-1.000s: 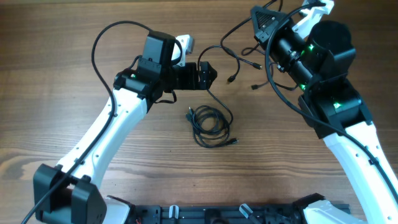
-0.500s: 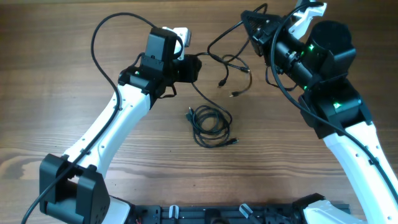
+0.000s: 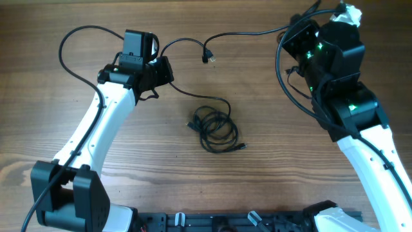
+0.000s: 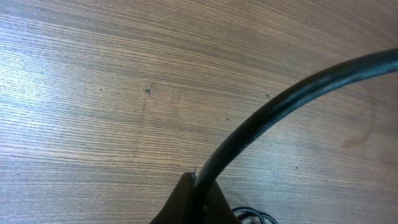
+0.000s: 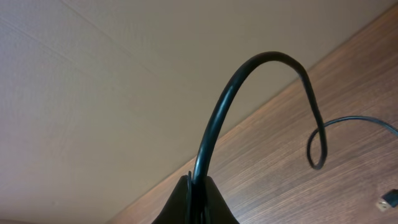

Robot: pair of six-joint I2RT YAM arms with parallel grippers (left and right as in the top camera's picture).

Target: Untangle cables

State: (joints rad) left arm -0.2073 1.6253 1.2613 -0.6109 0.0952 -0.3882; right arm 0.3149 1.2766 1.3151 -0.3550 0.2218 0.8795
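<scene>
Left gripper (image 3: 165, 69), at 10 o'clock on the table (image 3: 290, 161), is pinched shut on a thin black cord (image 4: 267, 109); the right gripper (image 3: 297, 33), at 1 o'clock, is clamped on a cord too.

A raised strand (image 3: 248, 33) spans the gap between them, and a small plug (image 3: 209, 58) dangles from it near 12 o'clock. Whether it is one cable or two crossing there I cannot tell. Another strand trails from under the left gripper to the loose coil (image 3: 215, 129) lying at the centre. The likely trouble is that drawing the arms further apart drags the coil across the wood and cinches its loops into a knot, or that the thin cord slips out of a pinch. The right arm's own thicker wires (image 3: 283, 71) hang close beside the held cord and could catch it; the rest of the table is bare.
</scene>
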